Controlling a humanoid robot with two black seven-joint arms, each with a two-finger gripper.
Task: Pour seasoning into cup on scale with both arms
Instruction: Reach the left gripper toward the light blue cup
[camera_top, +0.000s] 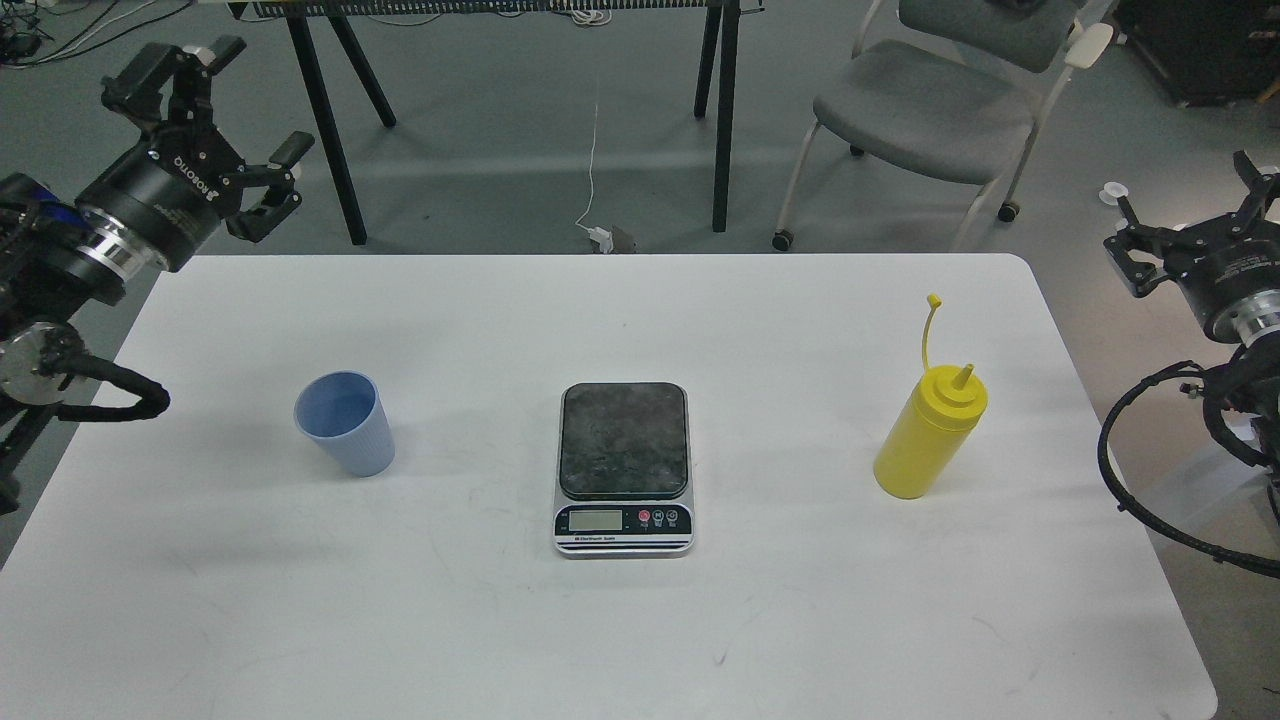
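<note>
Pale blue cup (341, 423) stands upright on my counter (600, 640), nearest my left jaws (238, 145), which are released, as are my right jaws (1190, 215).

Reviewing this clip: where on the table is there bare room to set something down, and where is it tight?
Bare patches on the white table: the whole near strip in front of the scale, and the gaps between the blue cup and the scale, and between the scale and the yellow squeeze bottle. The far strip behind all three is bare too. Nowhere is crowded; both claws are off the table edges.
</note>
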